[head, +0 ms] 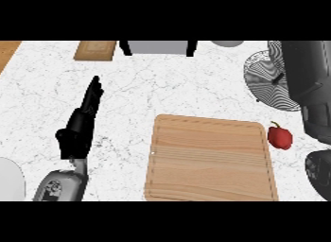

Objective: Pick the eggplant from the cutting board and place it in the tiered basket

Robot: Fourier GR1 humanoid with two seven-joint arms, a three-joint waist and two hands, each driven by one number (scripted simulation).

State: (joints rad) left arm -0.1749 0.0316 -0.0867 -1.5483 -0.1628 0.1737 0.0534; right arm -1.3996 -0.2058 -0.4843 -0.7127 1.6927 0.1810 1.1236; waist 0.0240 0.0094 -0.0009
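The wooden cutting board (210, 158) lies in the middle of the counter with nothing on it. No eggplant shows anywhere. The wire tiered basket (265, 80) stands at the right, partly hidden behind my right forearm (318, 90), a big grey shape along the right edge. A dark rounded form (326, 174) sits below that forearm; I cannot make out the right hand itself. My left hand (84, 116) rests open on the left of the counter, fingers straight and pointing away, well apart from the board.
A red bell pepper (280, 137) lies just right of the board's far corner. A small wooden block (96, 50) and a grey box (158, 47) sit at the back edge. A white plate (2, 179) shows at the lower left.
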